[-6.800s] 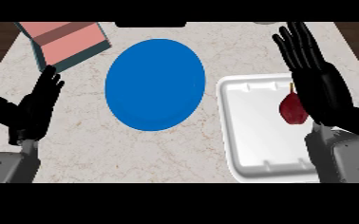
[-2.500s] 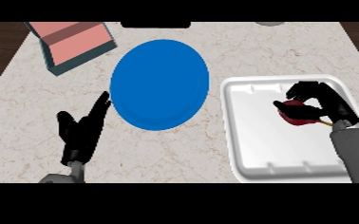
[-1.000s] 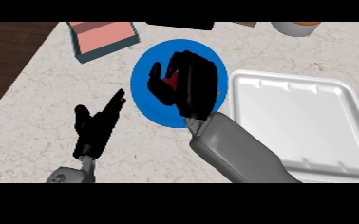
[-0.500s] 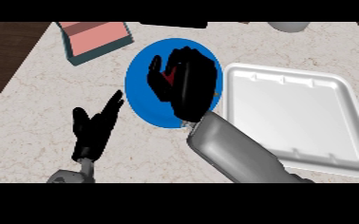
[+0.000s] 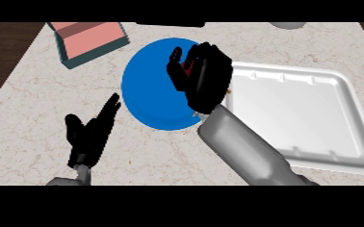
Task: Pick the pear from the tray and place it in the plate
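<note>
Looking near first, you see the left hand [image 5: 90, 134] resting open on the worktop [image 5: 149, 154], fingers straight. Beyond it, your right hand [image 5: 202, 77] sits over the blue plate [image 5: 149, 94], fingers curled round the pear [image 5: 188, 68], barely visible red. White tray [image 5: 298, 110] lies right; pink box [image 5: 89, 41] far left.

Right hand [image 5: 202, 77] at the middle, fingers curled, grey arm running to 5 o'clock, left hand [image 5: 89, 134] at 8 o'clock, fingers straight
</note>
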Controlling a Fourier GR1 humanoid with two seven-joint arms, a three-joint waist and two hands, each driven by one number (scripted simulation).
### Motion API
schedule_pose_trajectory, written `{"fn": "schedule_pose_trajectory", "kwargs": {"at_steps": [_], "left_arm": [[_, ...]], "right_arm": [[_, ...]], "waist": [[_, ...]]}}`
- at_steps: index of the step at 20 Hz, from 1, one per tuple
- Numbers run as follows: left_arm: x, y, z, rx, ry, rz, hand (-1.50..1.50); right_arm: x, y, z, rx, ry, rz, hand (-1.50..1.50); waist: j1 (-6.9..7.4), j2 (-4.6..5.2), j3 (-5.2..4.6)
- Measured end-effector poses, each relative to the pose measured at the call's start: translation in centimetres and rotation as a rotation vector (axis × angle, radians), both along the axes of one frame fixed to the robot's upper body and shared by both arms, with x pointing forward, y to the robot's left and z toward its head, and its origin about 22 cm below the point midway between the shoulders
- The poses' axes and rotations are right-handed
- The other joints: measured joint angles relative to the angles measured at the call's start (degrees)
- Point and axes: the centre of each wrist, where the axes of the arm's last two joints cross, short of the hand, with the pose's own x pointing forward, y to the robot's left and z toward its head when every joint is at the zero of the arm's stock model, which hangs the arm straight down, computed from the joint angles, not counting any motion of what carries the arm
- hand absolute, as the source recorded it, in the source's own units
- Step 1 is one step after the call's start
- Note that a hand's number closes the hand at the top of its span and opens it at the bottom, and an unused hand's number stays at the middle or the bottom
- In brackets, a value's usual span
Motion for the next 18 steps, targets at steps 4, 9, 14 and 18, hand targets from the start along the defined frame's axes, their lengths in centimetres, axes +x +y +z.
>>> {"fn": "schedule_pose_trajectory", "kwargs": {"at_steps": [4,9,14,18], "left_arm": [[0.2,-0.2,0.2,-0.007,0.001,0.003,0.00],[0.2,-0.1,0.2,-0.005,-0.008,0.002,0.00],[0.4,-0.2,0.6,0.000,-0.008,-0.012,0.00],[0.7,-0.7,0.6,0.001,-0.010,-0.016,0.00]], "right_arm": [[1.3,-0.6,-0.6,0.006,-0.009,-0.037,1.50],[2.6,-2.1,-2.3,0.073,0.073,-0.104,-1.50],[3.6,-3.1,-4.4,0.171,0.286,-0.164,-1.50],[4.1,-3.3,-5.5,0.259,0.335,-0.138,-1.50]], "waist": [[-0.20,0.24,0.03],[-0.12,0.52,0.09],[0.73,0.95,0.09],[0.98,1.15,0.15]]}}
